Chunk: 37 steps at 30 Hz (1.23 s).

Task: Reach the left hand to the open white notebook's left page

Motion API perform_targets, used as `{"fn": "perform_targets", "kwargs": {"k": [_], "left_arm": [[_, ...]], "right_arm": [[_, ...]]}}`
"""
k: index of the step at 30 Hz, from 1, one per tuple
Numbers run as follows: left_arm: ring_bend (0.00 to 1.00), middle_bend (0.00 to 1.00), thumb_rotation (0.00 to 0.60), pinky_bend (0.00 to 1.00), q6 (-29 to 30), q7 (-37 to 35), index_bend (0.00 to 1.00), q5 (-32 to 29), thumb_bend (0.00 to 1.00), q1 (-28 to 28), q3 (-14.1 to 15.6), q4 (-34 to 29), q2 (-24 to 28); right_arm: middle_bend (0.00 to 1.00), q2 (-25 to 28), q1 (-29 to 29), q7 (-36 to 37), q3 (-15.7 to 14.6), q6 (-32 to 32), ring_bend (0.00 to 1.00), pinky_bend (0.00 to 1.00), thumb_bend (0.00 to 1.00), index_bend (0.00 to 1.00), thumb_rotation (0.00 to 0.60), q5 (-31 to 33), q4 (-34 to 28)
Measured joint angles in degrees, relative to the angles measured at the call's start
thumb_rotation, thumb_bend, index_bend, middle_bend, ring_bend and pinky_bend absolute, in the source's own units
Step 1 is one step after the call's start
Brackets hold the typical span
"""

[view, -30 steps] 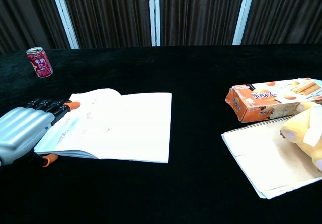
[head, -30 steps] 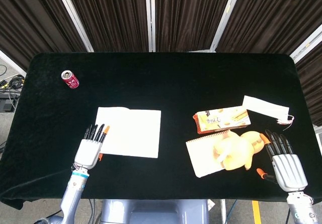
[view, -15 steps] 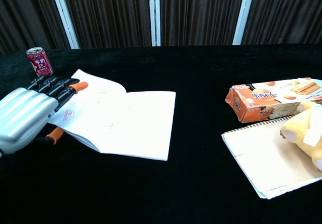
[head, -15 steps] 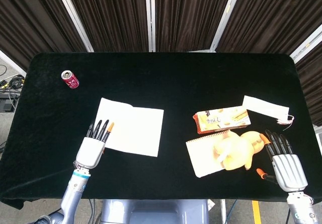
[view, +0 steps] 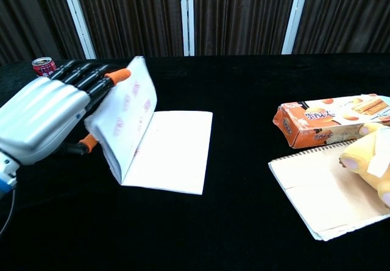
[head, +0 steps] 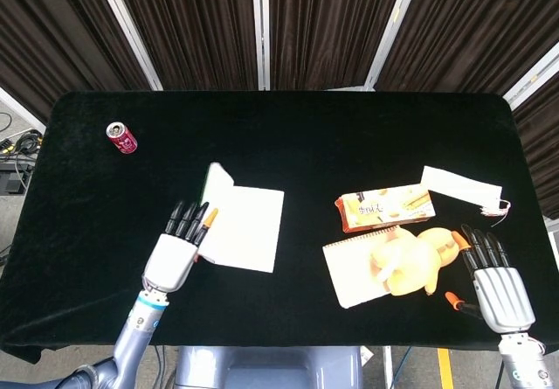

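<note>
The white notebook point(head: 249, 227) point(view: 170, 152) lies left of the table's middle. Its left page point(head: 217, 184) point(view: 127, 116) stands raised, almost upright. My left hand point(head: 175, 253) point(view: 46, 116) is at the page's outer side. Its straight fingers point(view: 91, 79) lie against the back of the page, and an orange-tipped thumb shows below the page's edge. Nothing is gripped that I can see. My right hand point(head: 498, 284) is held level above the table near the front right edge with its fingers apart, just right of a yellow plush toy point(head: 415, 258) point(view: 368, 155).
A red can point(head: 121, 137) point(view: 44, 66) stands at the far left. An orange snack box point(head: 384, 207) point(view: 329, 128) and a beige spiral notepad point(head: 354, 280) point(view: 323, 201) lie right of centre, with a white slip point(head: 461, 188) beyond them.
My left hand has moved right and up, and the left page has swung from lying flat to standing nearly upright. The right hand has not moved.
</note>
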Motion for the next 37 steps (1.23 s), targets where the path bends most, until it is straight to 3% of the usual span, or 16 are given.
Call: {"fn": "perform_targets", "kwargs": {"k": [9,17,20,27,31,37], "left_arm": [[0.00,0.00,0.600,0.00,-2.18,1.17,0.00,1.00,0.38,-4.29,-2.75,1.58,-4.56],[0.00,0.00,0.600,0.00,-1.68,0.78,0.00,0.39,0.37,-3.06,-1.52,0.72,-3.44],[0.00,0.00,0.600,0.00,-0.60,0.62,0.00,-0.21,0.35,-1.42,-0.87,-1.96,-0.78],[0.00,0.00,0.600,0.00,2.39,-1.19,0.00,-4.02,0.17,4.25,0.49,-11.76,9.53],[0.00,0.00,0.600,0.00,5.69,-5.88,0.00,-6.70,0.16,8.96,1.39,-16.73,16.78],[0.00,0.00,0.600,0.00,9.77,-13.10,0.00,-8.96,0.16,14.66,2.84,-18.23,21.81]], "right_arm": [[0.00,0.50,-0.10,1.53,0.74,0.21,0.00,0.00,0.01,0.00,0.600,1.17,0.22],[0.00,0.72,-0.37,1.62,0.79,0.58,0.00,0.00,0.01,0.00,0.600,1.30,0.32],[0.00,0.70,-0.45,1.27,0.68,0.52,0.00,0.00,0.01,0.00,0.600,1.31,0.43],[0.00,0.09,-0.60,-0.57,0.89,0.87,0.00,0.00,0.01,0.00,0.600,1.51,1.01],[0.00,-0.20,-0.65,-1.23,1.00,0.94,0.00,0.00,0.01,0.00,0.600,1.66,1.18],[0.00,-0.18,-0.60,-1.67,1.19,1.13,0.00,0.00,0.01,0.00,0.600,1.51,0.48]]}}
